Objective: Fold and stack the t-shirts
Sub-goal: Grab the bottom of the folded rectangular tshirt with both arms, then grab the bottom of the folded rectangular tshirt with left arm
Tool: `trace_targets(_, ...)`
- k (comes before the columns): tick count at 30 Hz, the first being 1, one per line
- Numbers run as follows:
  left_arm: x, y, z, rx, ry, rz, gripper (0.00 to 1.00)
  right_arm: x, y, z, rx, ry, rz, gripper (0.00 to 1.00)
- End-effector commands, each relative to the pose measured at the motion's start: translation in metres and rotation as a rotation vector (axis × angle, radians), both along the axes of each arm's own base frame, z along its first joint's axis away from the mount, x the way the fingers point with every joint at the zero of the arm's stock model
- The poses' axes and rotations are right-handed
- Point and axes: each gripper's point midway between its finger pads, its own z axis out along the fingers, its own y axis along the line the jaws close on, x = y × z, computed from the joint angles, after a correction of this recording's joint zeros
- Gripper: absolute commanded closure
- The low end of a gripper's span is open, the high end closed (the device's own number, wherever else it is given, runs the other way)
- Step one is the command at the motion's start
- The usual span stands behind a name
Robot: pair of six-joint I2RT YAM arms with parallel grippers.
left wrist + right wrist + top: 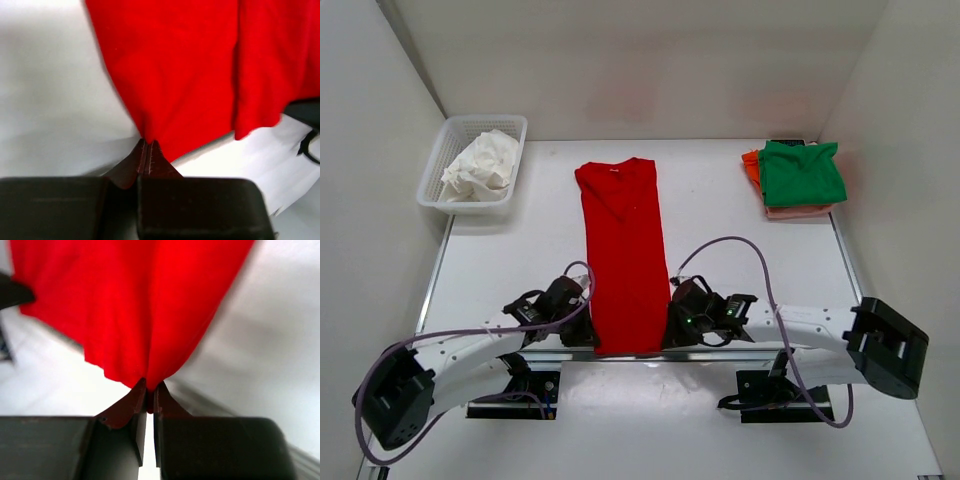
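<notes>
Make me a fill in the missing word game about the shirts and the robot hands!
The long t-shirt lying between the arms is ____.
Its near edge is pinched by ____ grippers, the left gripper and the right gripper.
The top shirt on the folded pile is ____.
The basket at the far left holds a crumpled ____ cloth.
Missing words: red, two, green, white.

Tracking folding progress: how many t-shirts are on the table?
4. The red t-shirt lies spread at centre; the green t-shirt, orange t-shirt and pink t-shirt sit stacked far right. The crumpled white cloth in the basket may be another.
</notes>
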Motion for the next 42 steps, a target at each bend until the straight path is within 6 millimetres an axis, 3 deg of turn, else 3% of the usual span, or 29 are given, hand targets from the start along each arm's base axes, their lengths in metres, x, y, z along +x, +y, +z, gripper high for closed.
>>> trace_targets(1,-0.023,0.017,0.002,0.024,0.044,-0.035,1.0,-0.021,-0.007,0.012,0.032,0.029,0.062,1.0)
trace_targets(5,-0.026,0.018,0.009,-0.038,0.043,-0.003,1.0,-0.018,-0.004,0.03,0.067,0.026,0.098,1.0)
trace_targets(7,-0.016,0.011,0.023,-0.073,0.011,-0.008,1.0,-0.01,-0.005,0.036,0.066,0.031,0.138,1.0)
trace_targets(8,-0.01,0.011,0.025,-0.078,0.013,0.009,1.0,0.006,-0.001,0.048,0.086,-0.003,0.135,1.0)
trace_targets(9,-0.003,0.008,0.031,-0.075,0.001,-0.012,1.0,0.006,-0.002,0.049,0.083,0.02,0.159,1.0)
trace_targets(12,0.039,0.011,0.051,-0.111,-0.048,0.036,1.0,0.044,0.007,0.074,0.114,-0.021,0.193,1.0)
trace_targets(13,0.046,0.009,0.058,-0.13,-0.057,0.009,1.0,0.052,0.0,0.068,0.095,-0.002,0.205,1.0)
trace_targets(15,0.086,0.023,0.075,-0.163,-0.111,0.094,1.0,0.084,0.001,0.085,0.099,-0.064,0.227,1.0)
trace_targets(16,0.097,0.023,0.081,-0.172,-0.12,0.089,1.0,0.092,-0.004,0.081,0.09,-0.028,0.217,1.0)
trace_targets(19,0.142,0.026,0.093,-0.16,-0.163,0.1,1.0,0.134,-0.002,0.095,0.096,-0.08,0.241,1.0)
trace_targets(20,0.158,0.022,0.094,-0.152,-0.159,0.087,1.0,0.14,-0.006,0.084,0.076,-0.037,0.231,1.0)
trace_targets(21,0.165,0.02,0.094,-0.152,-0.158,0.079,1.0,0.154,-0.003,0.093,0.085,-0.072,0.243,1.0)
trace_targets(25,0.21,0.017,0.09,-0.173,-0.164,0.107,1.0,0.205,0.003,0.094,0.066,-0.107,0.225,1.0)
trace_targets(27,0.231,0.022,0.095,-0.175,-0.195,0.129,1.0,0.226,0.0,0.084,0.062,-0.09,0.208,1.0)
trace_targets(28,0.239,0.028,0.09,-0.166,-0.193,0.15,1.0,0.237,0.002,0.089,0.061,-0.112,0.21,1.0)
trace_targets(29,0.246,0.031,0.088,-0.172,-0.192,0.162,1.0,0.243,0.0,0.081,0.055,-0.094,0.207,1.0)
trace_targets(32,0.265,0.043,0.083,-0.159,-0.206,0.194,1.0,0.274,0.004,0.08,0.061,-0.12,0.2,1.0)
trace_targets(33,0.268,0.043,0.079,-0.158,-0.195,0.199,1.0,0.277,0.004,0.069,0.048,-0.106,0.205,1.0)
trace_targets(34,0.277,0.043,0.084,-0.176,-0.22,0.206,1.0,0.285,0.007,0.069,0.051,-0.11,0.202,1.0)
trace_targets(36,0.288,0.044,0.075,-0.173,-0.218,0.219,0.98,0.3,0.01,0.065,0.045,-0.135,0.206,0.95)
trace_targets(37,0.299,0.045,0.08,-0.177,-0.24,0.234,0.88,0.312,0.013,0.068,0.053,-0.164,0.205,0.87)
trace_targets(38,0.306,0.047,0.075,-0.186,-0.235,0.249,0.73,0.319,0.015,0.072,0.053,-0.184,0.197,0.78)
trace_targets(40,0.326,0.048,0.084,-0.209,-0.268,0.292,0.59,0.351,0.009,0.084,0.051,-0.284,0.12,0.6)
trace_targets(41,0.336,0.052,0.09,-0.219,-0.302,0.314,0.58,0.364,0.005,0.087,0.062,-0.323,0.084,0.46)
trace_targets(42,0.337,0.053,0.093,-0.233,-0.315,0.342,0.56,0.372,-0.002,0.102,0.051,-0.377,0.04,0.41)
